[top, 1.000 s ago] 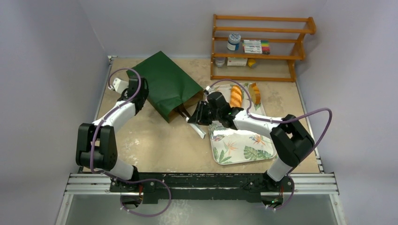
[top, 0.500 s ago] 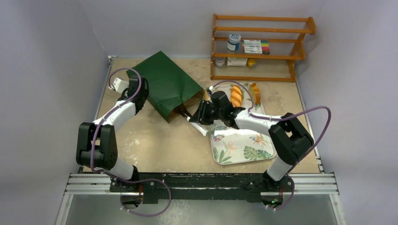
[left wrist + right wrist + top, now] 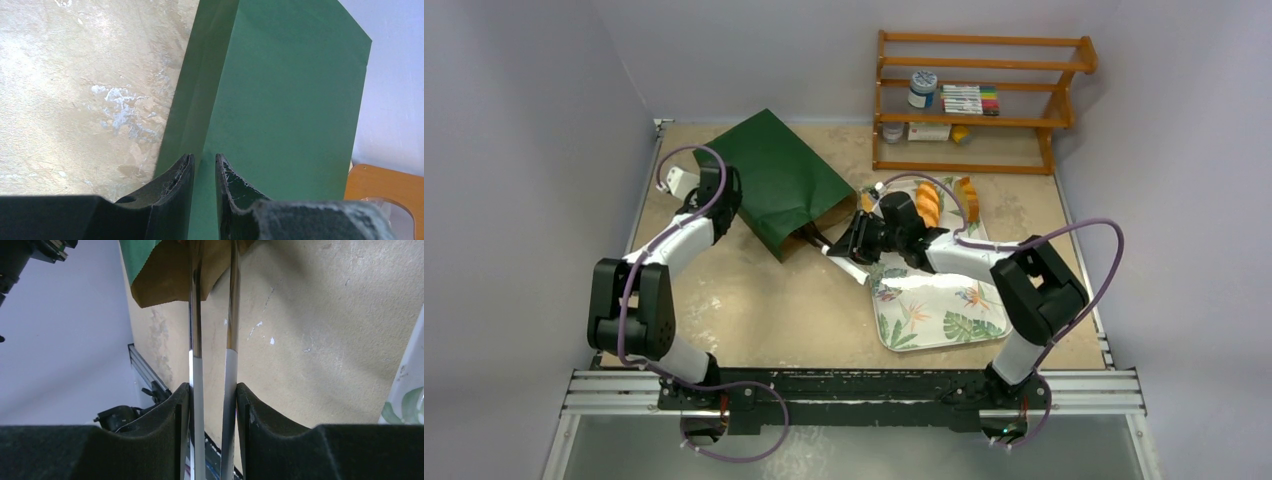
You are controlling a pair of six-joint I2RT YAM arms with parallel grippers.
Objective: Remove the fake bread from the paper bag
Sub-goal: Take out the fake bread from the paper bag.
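Left pincer pinched paper bag, upper left | right pincer clamped tongs at bag mouth | risk: tips could snag, tearing paper.

The left arm and right arm share one build: glossy black joint housings linked by white tubes, with a lilac cable looping loosely along each. Their bases stand on a black bar fixed to a silver rail. The left pincer and right pincer have matte black curved fingers, the left pair scuffed pale inside.
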